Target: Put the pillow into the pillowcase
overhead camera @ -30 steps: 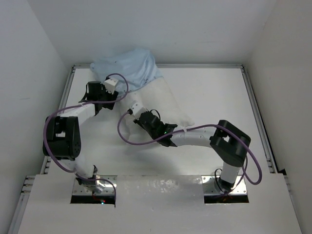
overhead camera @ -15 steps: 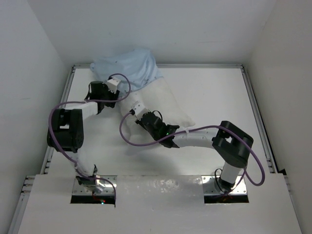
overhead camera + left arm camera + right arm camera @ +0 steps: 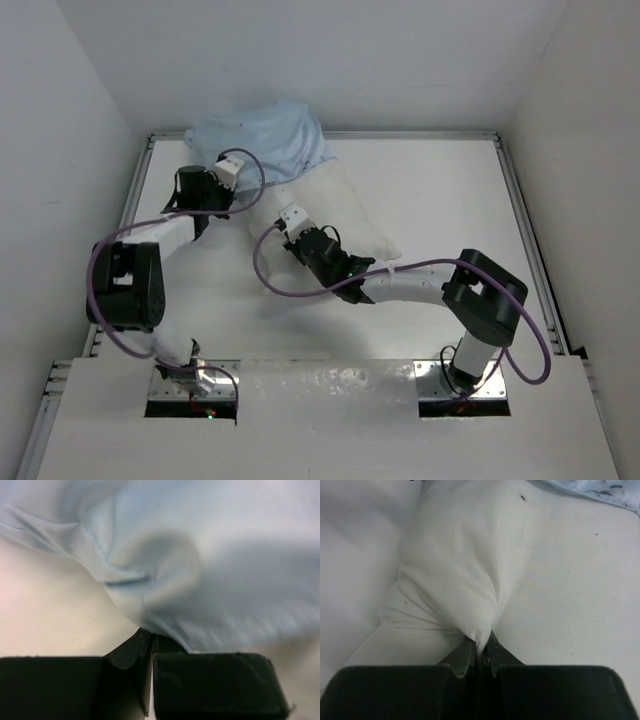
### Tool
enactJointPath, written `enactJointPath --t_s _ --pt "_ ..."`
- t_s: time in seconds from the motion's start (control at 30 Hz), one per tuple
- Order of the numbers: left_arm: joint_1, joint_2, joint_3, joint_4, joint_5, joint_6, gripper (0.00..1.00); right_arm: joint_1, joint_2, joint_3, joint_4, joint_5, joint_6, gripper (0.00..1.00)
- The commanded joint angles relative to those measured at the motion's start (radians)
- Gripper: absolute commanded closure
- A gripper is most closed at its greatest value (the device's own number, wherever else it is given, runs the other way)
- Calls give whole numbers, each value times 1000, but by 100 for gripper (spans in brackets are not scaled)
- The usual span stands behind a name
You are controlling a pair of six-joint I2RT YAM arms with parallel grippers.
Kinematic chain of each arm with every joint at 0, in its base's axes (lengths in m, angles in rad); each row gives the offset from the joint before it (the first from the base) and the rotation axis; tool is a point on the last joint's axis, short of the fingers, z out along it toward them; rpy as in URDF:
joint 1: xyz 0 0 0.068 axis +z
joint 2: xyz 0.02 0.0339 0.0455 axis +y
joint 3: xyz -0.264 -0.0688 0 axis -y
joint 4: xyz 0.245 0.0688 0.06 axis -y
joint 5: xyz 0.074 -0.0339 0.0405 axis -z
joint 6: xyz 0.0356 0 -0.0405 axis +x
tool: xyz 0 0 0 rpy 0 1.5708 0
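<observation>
A plain white wall [image 3: 60,150] closes the room on the left, and a silver metal rail [image 3: 131,205] runs along that edge of the flat white surface [image 3: 440,190]. The left arm [image 3: 165,232], white with black joints and a looping purple cable [image 3: 250,165], reaches toward the far left corner. In its wrist view its jaws are pressed together on a fold of the thin light blue fabric pillowcase [image 3: 165,565], right at the fabric's lower edge.

From above, the pillowcase [image 3: 265,140] lies bunched against the white back wall [image 3: 330,60], partly over the far rail. The large plump white pillow [image 3: 355,205] lies on the surface just beside it, its far end touching or tucked under the blue cloth; which cannot be told.

The right arm [image 3: 410,285] stretches across to the pillow's near left corner. In its wrist view its jaws pinch a gathered peak of the pillow [image 3: 465,570].

A second silver rail [image 3: 521,230] edges the surface on the right, with a white wall [image 3: 590,150] rising beyond it.
</observation>
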State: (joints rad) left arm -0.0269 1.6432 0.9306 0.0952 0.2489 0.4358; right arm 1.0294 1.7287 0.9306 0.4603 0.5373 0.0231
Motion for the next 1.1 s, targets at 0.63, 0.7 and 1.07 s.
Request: enactJointPath --t_s 0.63,0.7,1.07 --pt "-122 -381 61 -622 604 386 100 -15 -51 19 515 211 32 100" --pt "-123 -381 67 -709 641 457 100 -25 -40 16 509 220 41 100" --pt "-91 -378 -42 -571 389 356 67 -29 -197 -163 321 -8 -50 38"
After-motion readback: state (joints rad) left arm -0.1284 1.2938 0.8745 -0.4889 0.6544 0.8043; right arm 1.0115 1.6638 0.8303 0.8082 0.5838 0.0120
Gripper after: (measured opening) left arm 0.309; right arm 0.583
